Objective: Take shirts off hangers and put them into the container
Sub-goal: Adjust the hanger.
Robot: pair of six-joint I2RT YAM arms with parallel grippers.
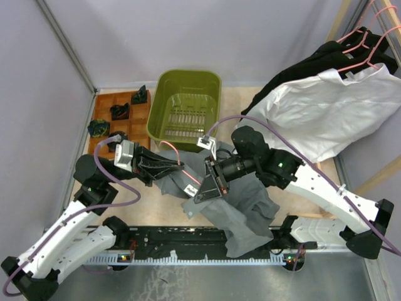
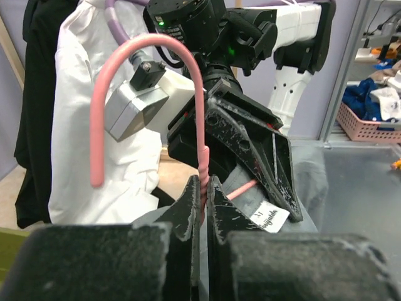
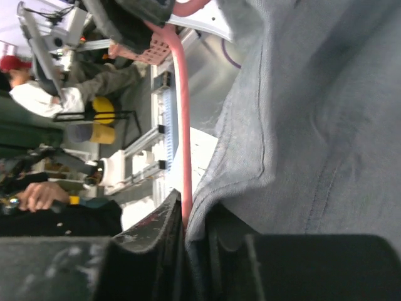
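A grey shirt [image 1: 245, 210] hangs on a pink hanger [image 1: 190, 177] held between my two grippers above the table's front middle. In the left wrist view my left gripper [image 2: 204, 193] is shut on the twisted neck of the hanger [image 2: 199, 106], just below its hook. My right gripper [image 3: 188, 226] is shut on the grey shirt's [image 3: 301, 125] collar edge, with the hanger's wire [image 3: 184, 113] pinched alongside it. The olive-green container [image 1: 164, 88] stands behind them with nothing in it. A white shirt [image 1: 319, 113] and a black shirt [image 1: 313, 63] hang on pink hangers [image 1: 362, 45] at the back right.
A brown wooden compartment tray [image 1: 106, 100] with small dark items lies left of the container. Light wooden rack poles [image 1: 341, 19] rise at the right edge. Purple cables loop over both arms. The metal rail [image 1: 200, 257] runs along the near edge.
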